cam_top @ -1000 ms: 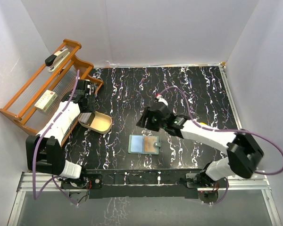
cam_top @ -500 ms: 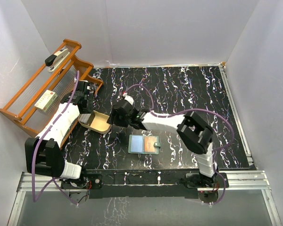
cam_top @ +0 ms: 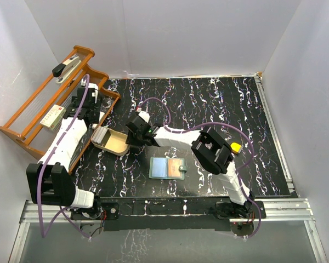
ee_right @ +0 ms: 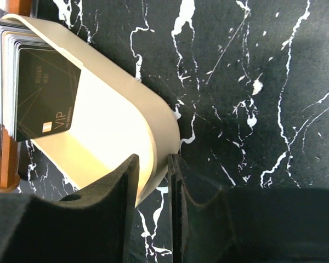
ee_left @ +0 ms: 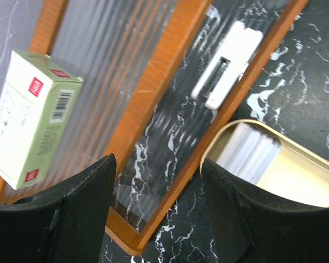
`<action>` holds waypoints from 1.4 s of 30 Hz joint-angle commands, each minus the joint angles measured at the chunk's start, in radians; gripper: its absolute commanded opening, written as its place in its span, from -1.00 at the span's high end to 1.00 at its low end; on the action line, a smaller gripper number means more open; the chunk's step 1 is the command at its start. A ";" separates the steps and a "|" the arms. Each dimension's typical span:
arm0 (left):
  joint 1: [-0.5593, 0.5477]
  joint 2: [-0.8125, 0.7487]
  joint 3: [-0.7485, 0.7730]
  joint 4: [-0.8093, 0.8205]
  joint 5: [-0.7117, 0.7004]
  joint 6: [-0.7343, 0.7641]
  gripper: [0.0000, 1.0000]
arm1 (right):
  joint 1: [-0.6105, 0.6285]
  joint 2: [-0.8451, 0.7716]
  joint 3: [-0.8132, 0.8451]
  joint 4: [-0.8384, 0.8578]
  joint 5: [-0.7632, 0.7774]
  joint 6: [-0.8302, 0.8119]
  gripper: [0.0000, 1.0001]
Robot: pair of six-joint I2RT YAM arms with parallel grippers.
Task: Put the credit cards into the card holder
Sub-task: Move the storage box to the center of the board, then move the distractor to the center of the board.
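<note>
The card holder (cam_top: 168,167) lies open and flat near the table's front, teal-blue inside. The credit cards (cam_top: 100,134) stand as a stack in the left end of a tan oval dish (cam_top: 114,143). The right wrist view shows the stack (ee_right: 5,76) with a black VIP card (ee_right: 44,93) facing out. My right gripper (cam_top: 136,131) is at the dish's right end. Its jaws (ee_right: 153,164) are nearly closed across the dish wall (ee_right: 153,126), one finger inside and one outside. My left gripper (cam_top: 88,112) is open and empty (ee_left: 159,213) above the rack's edge, left of the dish (ee_left: 296,175) and the pale cards (ee_left: 252,153).
An orange wooden rack (cam_top: 22,126) stands at the left with a stapler (cam_top: 66,67) and a green box (cam_top: 54,116), which also shows in the left wrist view (ee_left: 33,115). A white clip-like piece (ee_left: 227,63) lies on the rack's lower ledge. A small yellow object (cam_top: 236,147) sits right of centre.
My right gripper has swung left from the table's middle to the dish's right end and now straddles its wall. My left gripper has drawn back up and left toward the rack.
</note>
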 commanded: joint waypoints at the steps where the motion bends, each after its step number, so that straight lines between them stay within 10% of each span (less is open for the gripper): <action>1: 0.068 0.032 0.073 0.000 0.006 0.055 -0.25 | -0.002 0.005 0.060 -0.021 0.058 -0.034 0.53; 21: 0.137 0.181 0.118 0.022 0.040 0.173 -0.24 | -0.036 -0.103 -0.025 -0.073 0.132 -0.116 0.84; 42: 0.129 0.199 0.188 -0.062 0.261 0.011 0.40 | -0.069 -0.192 -0.152 -0.030 0.127 -0.168 0.86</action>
